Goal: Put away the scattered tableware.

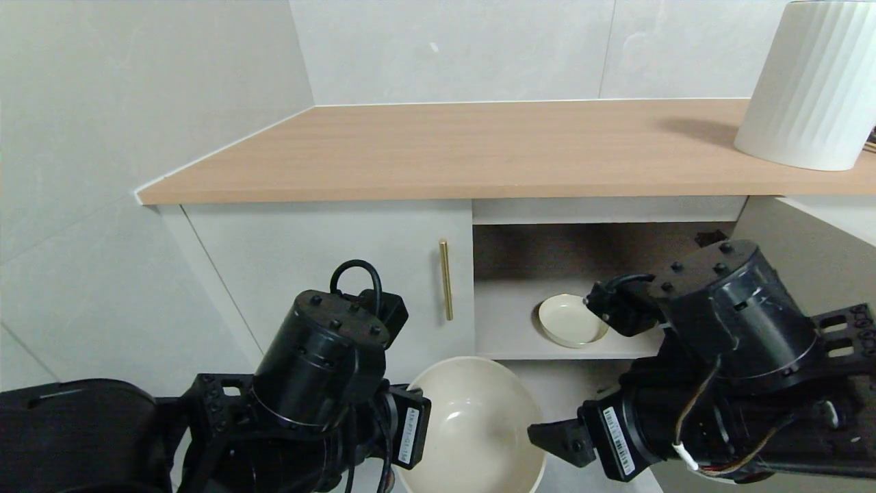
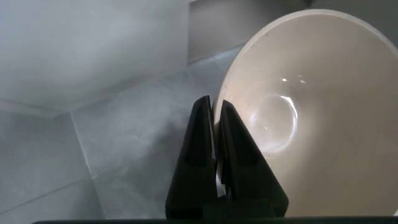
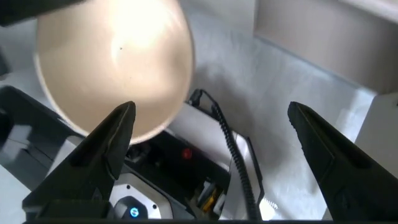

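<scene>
Below the front edge of the bench [image 1: 479, 147], low before the cabinet, we note the bowl [image 1: 472, 424] held off any surface, mouth turned up toward the head camera. The left fingers [image 2: 200, 137] are pinched almost together on its rim, one on each side of the wall; the rest of the bowl hangs out toward the robot's right. The right fingers [image 3: 106, 149] are spread wide with nothing between them, just beside the bowl's far side but apart from it. Key relation: the open shelf [image 1: 506, 329] lies ahead of the bowl, slightly to the right and higher. The bowl is round, so no long axis matters; what counts is rim height against the shelf's front edge. We judge the right arm takes the bowl over from the left. Already on the shelf: a small dish [image 1: 571, 320], lying flat near the front edge, left of midway along it. It takes up the spot straight ahead, so free room appears mainly toward the shelf's right end. The left end is bounded by the closed door [image 1: 328, 239] with its brass handle [image 1: 444, 279]. In the head view the right arm's wrist overlaps the right part of the opening. A white ribbed vessel [image 1: 807, 82] stands at the bench's right end, well clear.
</scene>
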You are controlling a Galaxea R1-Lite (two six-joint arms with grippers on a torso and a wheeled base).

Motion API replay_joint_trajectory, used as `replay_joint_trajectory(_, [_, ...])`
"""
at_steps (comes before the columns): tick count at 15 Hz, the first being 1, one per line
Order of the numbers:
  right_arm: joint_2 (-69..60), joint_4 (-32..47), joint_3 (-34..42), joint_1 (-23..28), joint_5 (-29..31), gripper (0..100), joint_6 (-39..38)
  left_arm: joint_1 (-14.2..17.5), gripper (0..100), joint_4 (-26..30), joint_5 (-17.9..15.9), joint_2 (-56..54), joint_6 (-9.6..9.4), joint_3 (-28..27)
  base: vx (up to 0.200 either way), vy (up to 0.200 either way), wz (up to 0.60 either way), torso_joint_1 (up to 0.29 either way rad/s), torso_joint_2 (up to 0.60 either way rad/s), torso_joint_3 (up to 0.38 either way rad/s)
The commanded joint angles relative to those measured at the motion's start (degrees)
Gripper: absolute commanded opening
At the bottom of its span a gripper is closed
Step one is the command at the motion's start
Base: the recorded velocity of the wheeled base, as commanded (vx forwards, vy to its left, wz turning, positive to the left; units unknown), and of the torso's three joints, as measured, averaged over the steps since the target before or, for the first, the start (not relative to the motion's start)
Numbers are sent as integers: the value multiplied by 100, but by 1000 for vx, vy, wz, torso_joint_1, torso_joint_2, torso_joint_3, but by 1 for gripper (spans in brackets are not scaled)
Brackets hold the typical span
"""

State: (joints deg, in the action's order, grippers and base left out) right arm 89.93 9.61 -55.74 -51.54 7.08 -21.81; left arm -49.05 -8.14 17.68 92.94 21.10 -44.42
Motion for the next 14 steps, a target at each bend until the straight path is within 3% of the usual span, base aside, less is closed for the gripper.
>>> replay_joint_trajectory(1, [367,-38,-25,-49,4,100,-78,-43,0,-21,8,-22,8,4,0,0,0,0,0,0])
replay_joint_trajectory(5, [613,-372,-16,-49,12,100,-245,-122,0,-38,17,-13,17,13,0,0,0,0,0,0])
replay_joint_trajectory(6, [631,-372,-8,-49,12,0,-245,-122,0,-38,17,-13,17,13,0,0,0,0,0,0])
replay_joint_trajectory(14, [640,-372,-8,-49,12,0,-245,-139,0,-29,34,5,8,30,0,0,0,0,0,0])
